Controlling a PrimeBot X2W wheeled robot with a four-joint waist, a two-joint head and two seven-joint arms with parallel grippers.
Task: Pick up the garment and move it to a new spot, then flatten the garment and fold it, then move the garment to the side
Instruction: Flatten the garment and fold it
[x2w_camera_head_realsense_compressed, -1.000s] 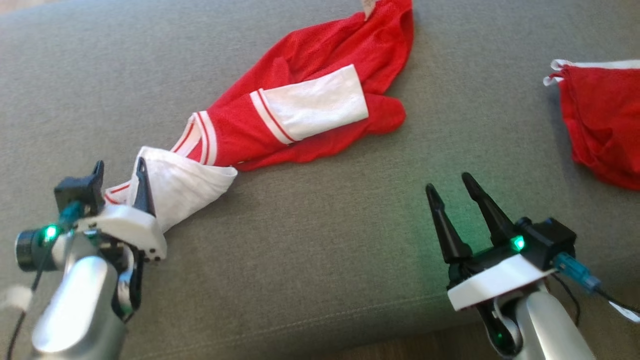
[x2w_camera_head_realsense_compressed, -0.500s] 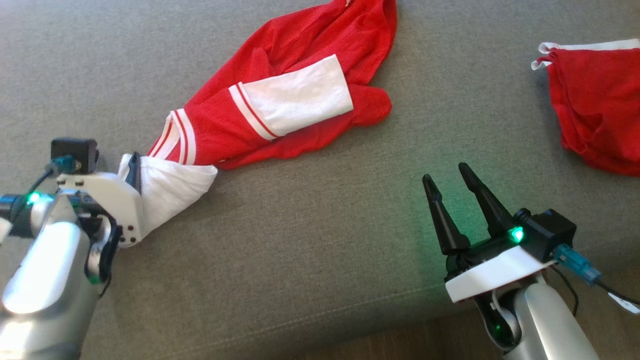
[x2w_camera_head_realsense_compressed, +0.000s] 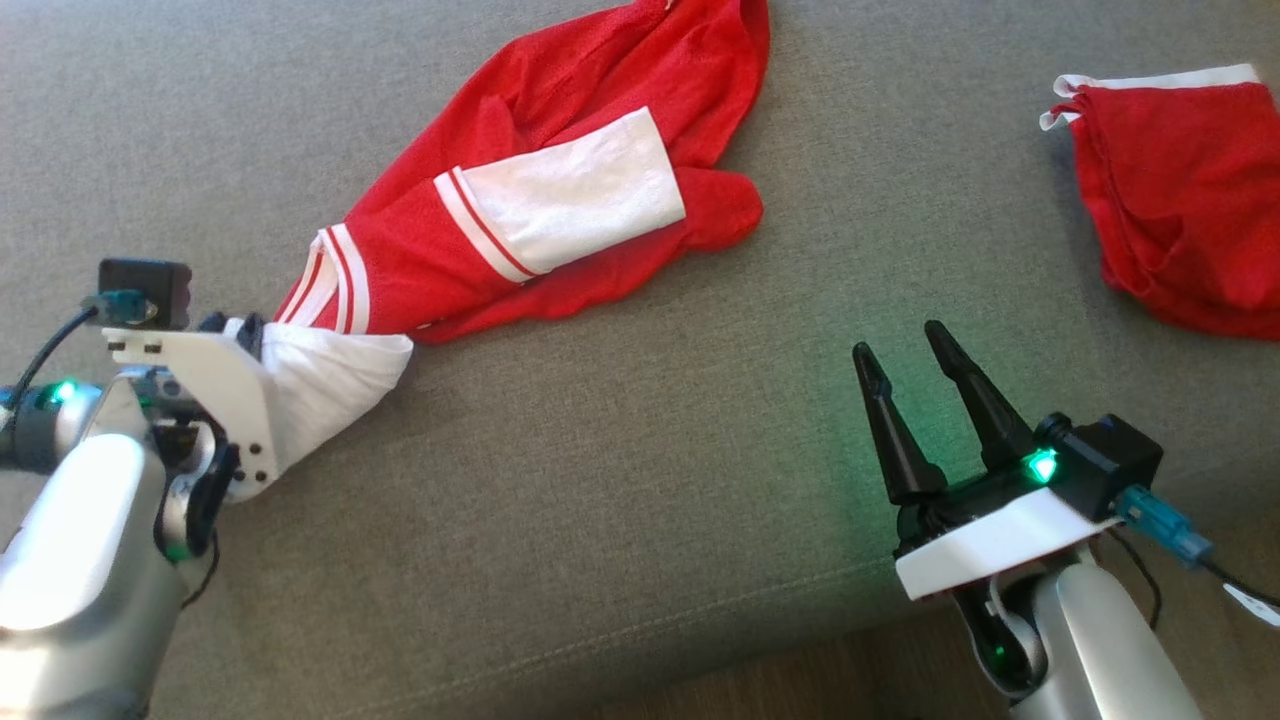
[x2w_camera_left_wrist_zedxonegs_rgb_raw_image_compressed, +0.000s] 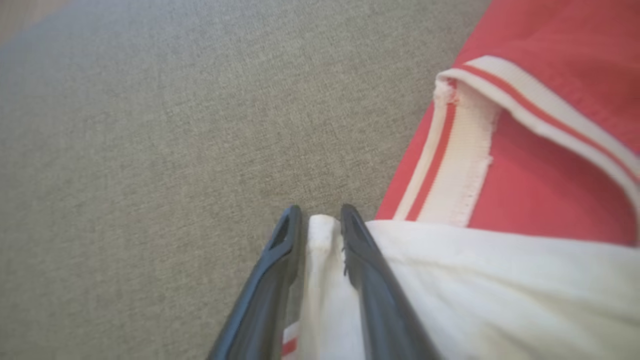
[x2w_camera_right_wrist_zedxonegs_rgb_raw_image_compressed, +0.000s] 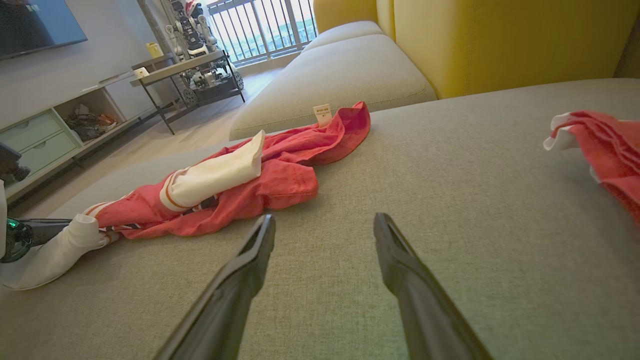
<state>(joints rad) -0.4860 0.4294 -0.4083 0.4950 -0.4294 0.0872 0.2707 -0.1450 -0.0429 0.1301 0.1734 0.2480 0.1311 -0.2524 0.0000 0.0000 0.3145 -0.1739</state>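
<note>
The garment (x2w_camera_head_realsense_compressed: 590, 100) is a red mesh jersey with white sleeves and red-striped cuffs, lying crumpled in a long diagonal across the grey sofa cushion (x2w_camera_head_realsense_compressed: 620, 450). One white sleeve end (x2w_camera_head_realsense_compressed: 330, 375) reaches the lower left. There my left gripper (x2w_camera_head_realsense_compressed: 245, 328) is closing on it. The left wrist view shows both dark fingers (x2w_camera_left_wrist_zedxonegs_rgb_raw_image_compressed: 285, 240) closing on a fold of white cloth (x2w_camera_left_wrist_zedxonegs_rgb_raw_image_compressed: 320, 235), with the striped cuff (x2w_camera_left_wrist_zedxonegs_rgb_raw_image_compressed: 450, 160) just beyond. My right gripper (x2w_camera_head_realsense_compressed: 898, 342) hovers open over bare cushion at the lower right, well apart from the garment (x2w_camera_right_wrist_zedxonegs_rgb_raw_image_compressed: 280, 180), with nothing between its fingers (x2w_camera_right_wrist_zedxonegs_rgb_raw_image_compressed: 250, 265).
A second red piece of clothing with a white edge (x2w_camera_head_realsense_compressed: 1180, 220) lies at the far right of the cushion (x2w_camera_right_wrist_zedxonegs_rgb_raw_image_compressed: 615, 145). The cushion's front edge and wood floor (x2w_camera_head_realsense_compressed: 800, 690) run along the bottom. A yellow backrest (x2w_camera_right_wrist_zedxonegs_rgb_raw_image_compressed: 500, 40) and another seat cushion (x2w_camera_right_wrist_zedxonegs_rgb_raw_image_compressed: 340, 70) stand beyond.
My left gripper's fingers are closing from wide open onto the white sleeve end. The head camera has shifted, sliding the whole scene a little left. The right gripper stays open.
</note>
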